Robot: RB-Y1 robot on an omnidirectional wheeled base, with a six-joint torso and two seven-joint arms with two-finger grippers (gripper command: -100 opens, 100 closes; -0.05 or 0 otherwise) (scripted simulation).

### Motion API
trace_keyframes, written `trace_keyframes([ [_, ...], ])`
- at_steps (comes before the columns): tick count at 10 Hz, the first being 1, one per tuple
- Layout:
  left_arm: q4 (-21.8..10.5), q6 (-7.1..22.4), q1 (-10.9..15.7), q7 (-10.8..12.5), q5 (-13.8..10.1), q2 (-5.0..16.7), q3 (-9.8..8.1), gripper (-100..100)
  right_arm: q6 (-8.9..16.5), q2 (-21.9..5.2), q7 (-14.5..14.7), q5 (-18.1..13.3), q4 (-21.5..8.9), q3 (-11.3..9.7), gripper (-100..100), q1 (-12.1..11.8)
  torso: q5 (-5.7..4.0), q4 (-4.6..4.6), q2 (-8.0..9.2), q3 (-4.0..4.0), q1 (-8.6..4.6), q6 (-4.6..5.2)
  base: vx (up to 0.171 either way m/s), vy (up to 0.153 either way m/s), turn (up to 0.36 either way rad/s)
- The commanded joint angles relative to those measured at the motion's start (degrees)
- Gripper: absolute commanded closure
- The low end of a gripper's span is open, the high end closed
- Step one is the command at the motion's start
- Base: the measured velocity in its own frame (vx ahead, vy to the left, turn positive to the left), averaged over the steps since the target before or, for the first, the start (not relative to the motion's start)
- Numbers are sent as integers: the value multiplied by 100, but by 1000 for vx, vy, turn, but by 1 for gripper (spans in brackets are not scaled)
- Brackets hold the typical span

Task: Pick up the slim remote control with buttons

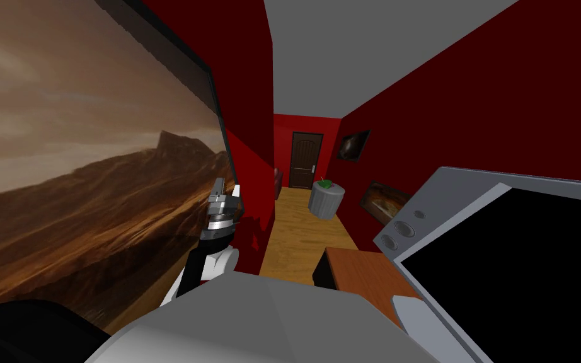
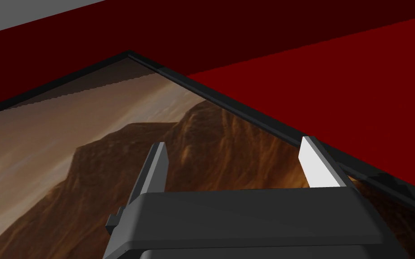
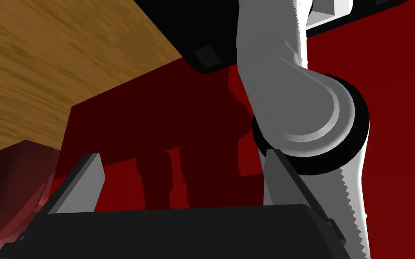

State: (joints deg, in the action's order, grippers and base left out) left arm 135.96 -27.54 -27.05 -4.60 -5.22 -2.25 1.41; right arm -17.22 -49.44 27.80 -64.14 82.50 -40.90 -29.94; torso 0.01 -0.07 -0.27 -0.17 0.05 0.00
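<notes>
Since the left gripper (image 2: 233, 144) hangs right by the big painting (image 1: 62, 157) with its fingers spread wide, a turn could bump it. The right gripper (image 3: 182, 155) has spread fingers too and holds nothing. Where the remote lies, I cannot tell.

Left gripper (image 2: 233, 141), fingers (image 2: 319, 166) standing apart (one lit, one shaded)
</notes>
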Motion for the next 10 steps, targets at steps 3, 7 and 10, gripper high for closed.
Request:
trace_keyframes([
  [3,0,0,-3,0,0,-2,3,0,188,-431,201,-506,-423,-359,-100,27,1,-3,-16,-10,7,1,108,12,-12],
  [7,0,0,-3,0,0,-2,3,0,372,-806,412,-979,-951,-649,-100,95,2,-2,-10,-6,7,2,92,3,-27],
  [10,0,0,-3,0,0,-2,3,0,437,-906,463,-1104,-1179,-717,-100,123,-1,0,-2,-2,3,4,60,-4,-21],
])
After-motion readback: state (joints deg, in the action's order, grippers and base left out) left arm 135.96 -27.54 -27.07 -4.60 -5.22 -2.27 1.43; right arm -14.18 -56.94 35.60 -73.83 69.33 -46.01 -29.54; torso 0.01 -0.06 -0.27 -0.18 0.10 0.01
